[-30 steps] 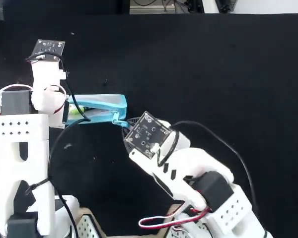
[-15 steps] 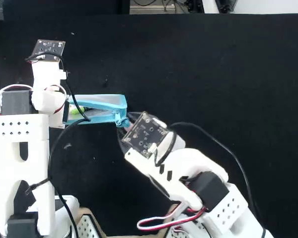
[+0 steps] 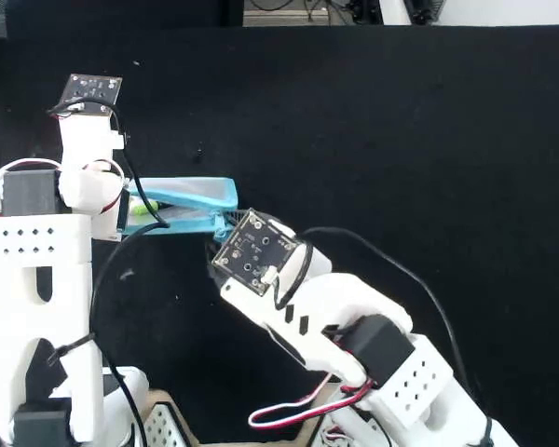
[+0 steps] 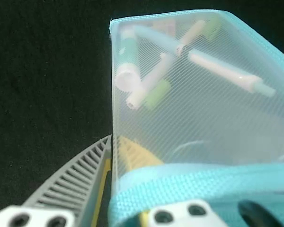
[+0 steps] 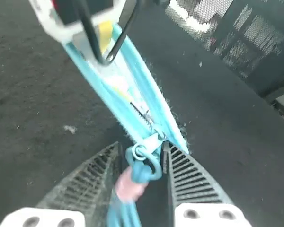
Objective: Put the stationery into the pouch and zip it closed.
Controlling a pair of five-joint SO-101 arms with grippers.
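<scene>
Left wrist view: the pouch is thin ribbed translucent film with woven teal edging. It looks light and floppy, so it needs anchoring. It hangs above the table, one end clamped in the left gripper, with pens loose inside. The right gripper stands parted around the zip pull, a small ring on cord and likely the best hold.

high view: pouch end hidden behind left arm; left wrist view: stationery blurred through mesh, pouch cut off.
</scene>
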